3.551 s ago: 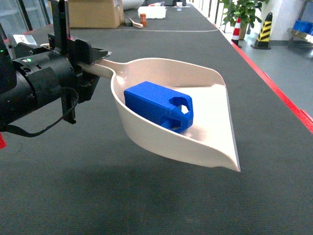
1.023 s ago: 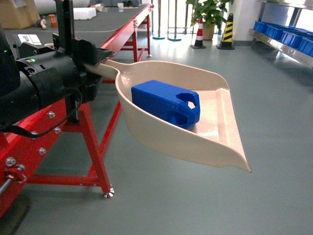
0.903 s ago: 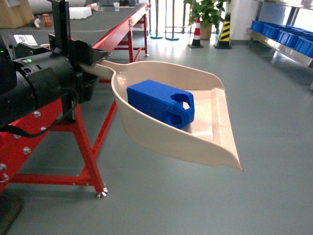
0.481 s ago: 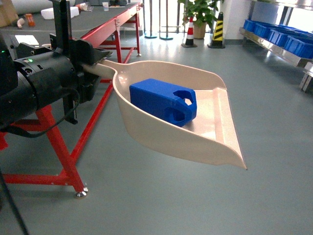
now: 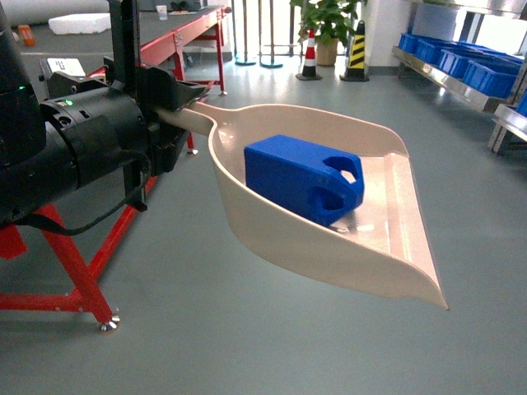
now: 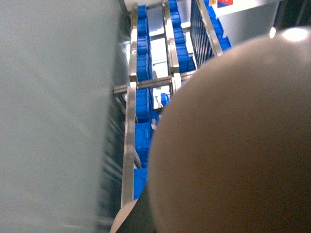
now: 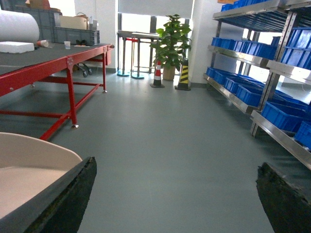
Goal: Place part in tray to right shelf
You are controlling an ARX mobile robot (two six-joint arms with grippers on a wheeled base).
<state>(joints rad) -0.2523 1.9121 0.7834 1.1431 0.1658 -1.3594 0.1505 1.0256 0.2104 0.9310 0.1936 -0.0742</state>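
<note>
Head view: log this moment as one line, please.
left tool: shut on tray handle | blue part: in tray | right shelf: not reached | right tool: open

Bright-blue part (image 5: 302, 178) (glossy), pale-beige tray (image 5: 329, 255)

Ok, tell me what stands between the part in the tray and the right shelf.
Nothing visible does. The part lies in the tray, held up by the left gripper. Between it and the right shelf only open grey floor shows; the cones stand farther back.
</note>
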